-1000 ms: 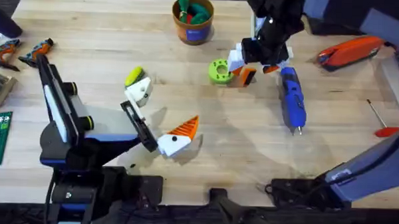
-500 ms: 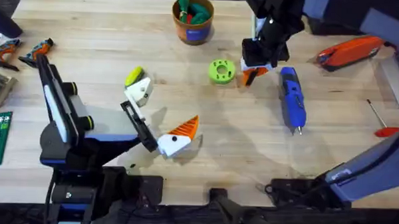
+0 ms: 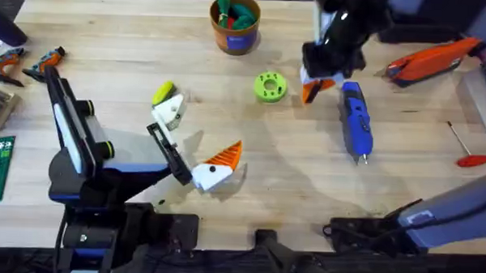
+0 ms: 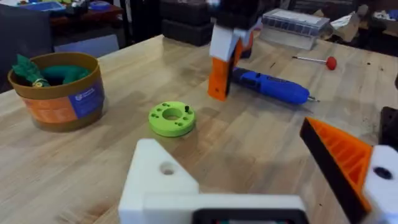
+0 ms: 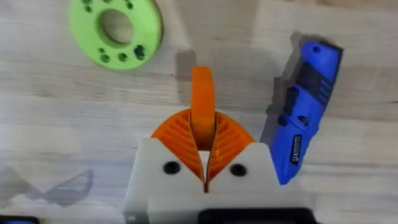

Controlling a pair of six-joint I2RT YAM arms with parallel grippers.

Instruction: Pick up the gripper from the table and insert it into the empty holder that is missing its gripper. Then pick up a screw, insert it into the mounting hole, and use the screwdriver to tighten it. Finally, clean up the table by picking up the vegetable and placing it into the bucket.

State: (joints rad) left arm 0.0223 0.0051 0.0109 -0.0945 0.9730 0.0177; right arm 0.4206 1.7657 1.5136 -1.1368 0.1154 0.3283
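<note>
Clamping the small orange gripper [image 5: 202, 102] between its pads, the right gripper [image 5: 204, 155] hangs above the table [image 3: 108, 59], between the green disc [image 3: 270, 86] and the blue screwdriver [image 3: 356, 118]. Left gripper [image 3: 195, 155] rests near the middle, fingers spread apart, the bare white holder [image 3: 169, 110] beside the yellow-green vegetable [image 3: 163, 92]. Bucket [image 3: 235, 24] stands far centre.

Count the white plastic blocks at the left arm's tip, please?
2. One bare white angular plastic block is beside the yellow-green toy vegetable; the other white plastic block, topped by an orange ribbed wedge, is nearer the arms' bases.
</note>
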